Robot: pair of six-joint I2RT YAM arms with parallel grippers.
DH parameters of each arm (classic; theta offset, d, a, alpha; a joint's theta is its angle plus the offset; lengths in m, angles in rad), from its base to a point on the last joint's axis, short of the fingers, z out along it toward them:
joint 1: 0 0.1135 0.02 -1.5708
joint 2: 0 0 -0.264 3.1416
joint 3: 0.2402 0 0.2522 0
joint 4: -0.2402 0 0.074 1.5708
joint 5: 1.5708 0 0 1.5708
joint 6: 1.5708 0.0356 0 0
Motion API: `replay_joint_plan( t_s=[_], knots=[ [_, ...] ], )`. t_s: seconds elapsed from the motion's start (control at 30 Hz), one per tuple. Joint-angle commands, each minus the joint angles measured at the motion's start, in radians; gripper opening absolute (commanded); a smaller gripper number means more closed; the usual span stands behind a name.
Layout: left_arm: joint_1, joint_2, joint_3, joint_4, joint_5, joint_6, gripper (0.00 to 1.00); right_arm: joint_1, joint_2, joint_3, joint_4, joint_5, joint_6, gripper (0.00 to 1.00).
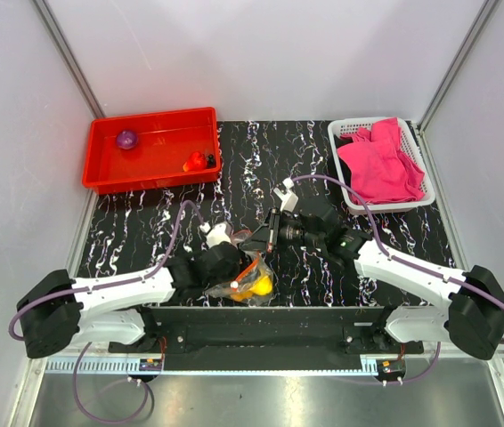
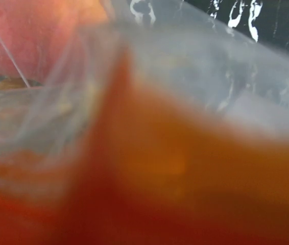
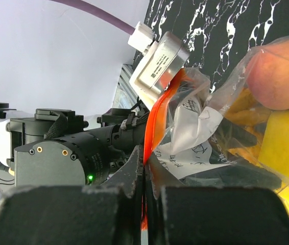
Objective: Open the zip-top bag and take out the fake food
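Note:
The zip-top bag point(image 1: 250, 283) lies near the table's front edge between my two grippers. It holds a yellow fruit point(image 3: 287, 148), an orange peach point(image 3: 280, 76) and small orange bits point(image 3: 246, 109). My right gripper point(image 3: 144, 161) is shut on the bag's orange-red zip strip point(image 3: 160, 117), which runs up to the left wrist. My left gripper point(image 1: 239, 267) is at the bag's mouth. In the left wrist view the blurred strip point(image 2: 185, 168) covers its fingers, with the peach point(image 2: 27, 35) behind the plastic. A purple piece point(image 1: 126, 139) and a red piece point(image 1: 195, 161) lie in the red tray point(image 1: 150, 181).
The red tray stands at the back left. A white basket point(image 1: 352, 201) holding a pink cloth point(image 1: 378, 160) stands at the back right. The table top point(image 1: 252, 169) is black with white marbling, and grey walls close it in on three sides.

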Motion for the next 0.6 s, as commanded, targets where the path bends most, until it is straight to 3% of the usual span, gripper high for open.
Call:
replay_joint_plan(
  t_s=[0.0,0.37,0.47,0.57],
  knots=[
    [-0.002,0.05,0.013,0.03,-0.003,-0.039,0.72,0.007,-0.024,0.007,0.051,-0.015,0.001,0.0],
    [-0.002,0.173,0.041,0.108,-0.037,-0.028,0.74,0.007,-0.033,-0.006,0.057,-0.023,0.008,0.0],
    [-0.003,0.141,-0.011,0.186,-0.044,-0.012,0.62,0.007,-0.044,-0.022,0.051,-0.018,0.004,0.0],
    [-0.015,0.065,-0.057,0.241,-0.06,0.021,0.42,0.007,-0.061,-0.038,0.031,-0.006,-0.015,0.0]
  ],
)
